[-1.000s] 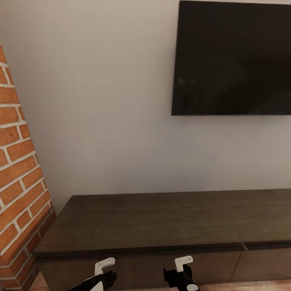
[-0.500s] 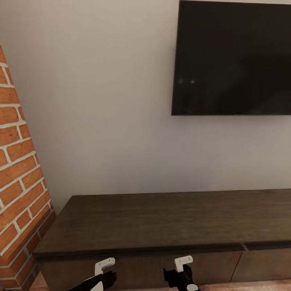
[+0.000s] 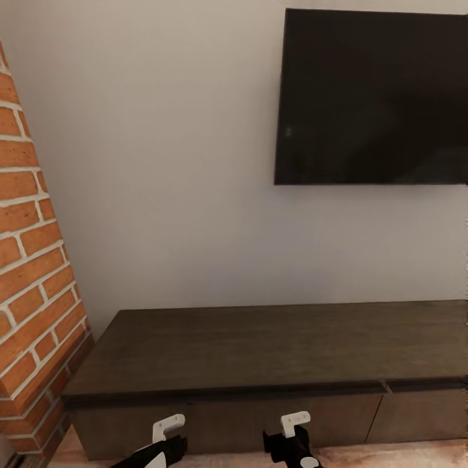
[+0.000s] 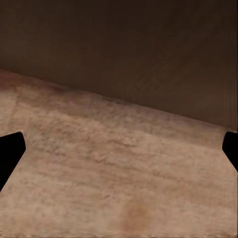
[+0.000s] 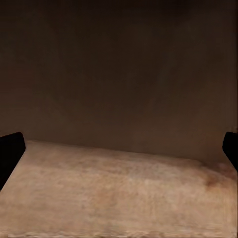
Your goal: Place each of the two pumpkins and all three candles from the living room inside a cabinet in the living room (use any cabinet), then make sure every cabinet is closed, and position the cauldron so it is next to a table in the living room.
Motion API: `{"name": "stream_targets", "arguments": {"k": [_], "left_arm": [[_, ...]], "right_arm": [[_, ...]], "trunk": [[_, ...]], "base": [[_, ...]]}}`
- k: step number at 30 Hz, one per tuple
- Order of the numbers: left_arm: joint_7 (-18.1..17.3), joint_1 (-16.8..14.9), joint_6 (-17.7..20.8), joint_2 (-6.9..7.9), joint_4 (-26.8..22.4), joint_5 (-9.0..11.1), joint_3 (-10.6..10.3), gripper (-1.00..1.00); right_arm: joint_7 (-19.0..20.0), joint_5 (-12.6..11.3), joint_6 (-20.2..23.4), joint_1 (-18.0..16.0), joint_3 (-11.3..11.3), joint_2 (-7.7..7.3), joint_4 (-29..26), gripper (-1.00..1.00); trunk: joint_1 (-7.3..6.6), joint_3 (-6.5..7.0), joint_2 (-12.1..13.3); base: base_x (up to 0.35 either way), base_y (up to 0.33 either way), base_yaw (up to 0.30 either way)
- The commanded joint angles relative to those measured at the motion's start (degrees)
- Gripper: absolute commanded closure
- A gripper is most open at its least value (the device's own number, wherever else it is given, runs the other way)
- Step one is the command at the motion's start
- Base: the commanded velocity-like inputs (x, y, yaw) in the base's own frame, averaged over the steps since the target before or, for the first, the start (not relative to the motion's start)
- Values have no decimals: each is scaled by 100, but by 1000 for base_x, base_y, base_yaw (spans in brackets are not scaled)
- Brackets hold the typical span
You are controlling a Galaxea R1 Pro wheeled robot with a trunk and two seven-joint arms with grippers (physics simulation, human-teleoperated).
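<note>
The long, low dark-brown cabinet stands against the grey wall straight ahead, its handleless drawer fronts shut. At the bottom edge of the head view my left gripper and right gripper hang low in front of those drawer fronts. In the left wrist view the left gripper is open, its dark fingertips far apart over the plank floor. The right gripper is open the same way, facing the dark cabinet front. Pumpkins, candles and cauldron are out of view.
A red brick chimney rises at the left, touching the cabinet's end. A black TV hangs on the wall above the cabinet's right part. Light wood floor runs along the cabinet's base.
The whole picture has shifted: the TV sits a little lower and the chimney reaches further in, so the camera has moved. Both grippers keep their places in the view.
</note>
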Motion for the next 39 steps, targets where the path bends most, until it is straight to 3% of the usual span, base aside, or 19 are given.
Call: {"name": "stream_targets", "arguments": {"k": [1, 29, 39], "left_arm": [[15, -2, -3, -2, -1, 35, 0, -100], [15, 13, 14, -10, 8, 28, 0, -100], [29, 82, 15, -12, 8, 34, 7, -100]], "right_arm": [[-13, -57, -20, -4, 50, 2, 7, -100], [-13, -57, -12, -4, 42, 1, 15, -100], [-13, -50, -12, -4, 47, 3, 59, -100]], "trunk": [[-4, -6, -3], [-4, -6, -3], [-4, -6, -3]], "base": [[-284, 0, 0], [-325, 0, 0], [-95, 0, 0]]}}
